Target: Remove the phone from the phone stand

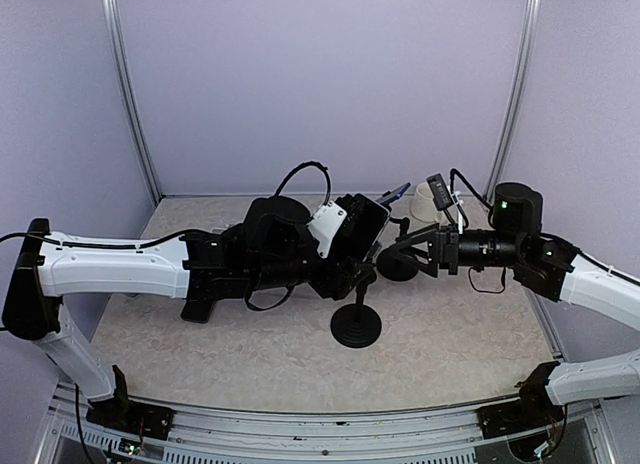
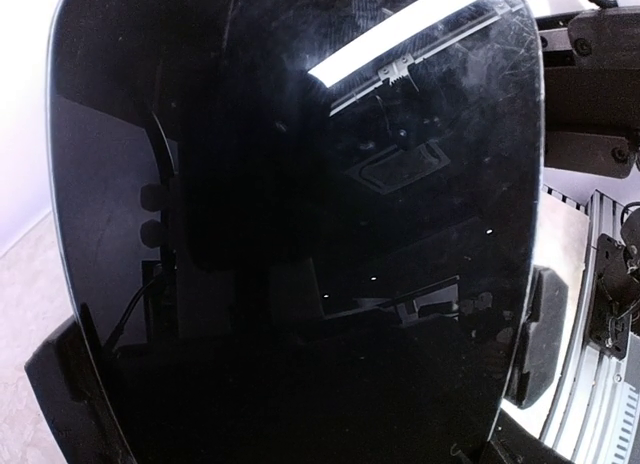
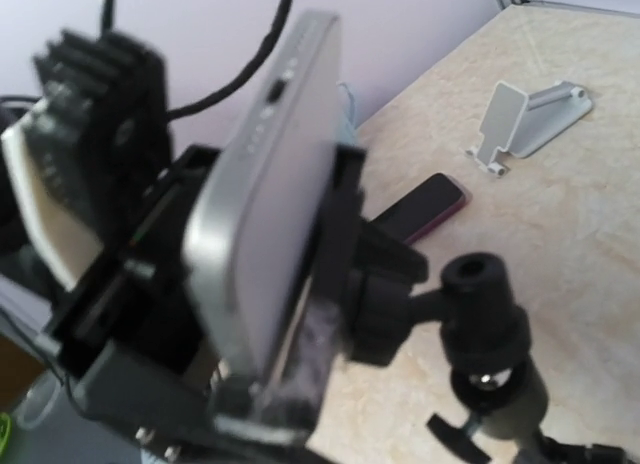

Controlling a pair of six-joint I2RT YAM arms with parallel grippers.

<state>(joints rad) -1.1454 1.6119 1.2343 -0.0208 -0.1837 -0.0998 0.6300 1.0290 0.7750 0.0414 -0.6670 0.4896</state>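
From above, one phone [image 1: 370, 219] is seen atop the phone stand [image 1: 356, 329], pinched by the left gripper [image 1: 352, 239], the right gripper [image 1: 398, 254] open, its spread indiscernible; the left wrist view is filled by its screen, long axis upright; from the right wrist its grey edge is shown, a second phone [image 3: 420, 209] and white stand [image 3: 525, 124] lying beyond the phone stand.

Three phones are showing: one grey-edged phone [image 3: 265, 184] is sitting up at the head of one black stand [image 1: 356, 327], one dark red phone [image 3: 425, 206] is lying flat on the bench [image 1: 450, 354] behind that stand, and one blue phone is on a second black stand. Three phone stands are resting on the bench: two black stands and one white stand [image 3: 525, 124] farther beyond them. Two arms are reaching toward the black stands, the left arm [image 1: 120, 264] and the right arm [image 1: 600, 284], one from each side
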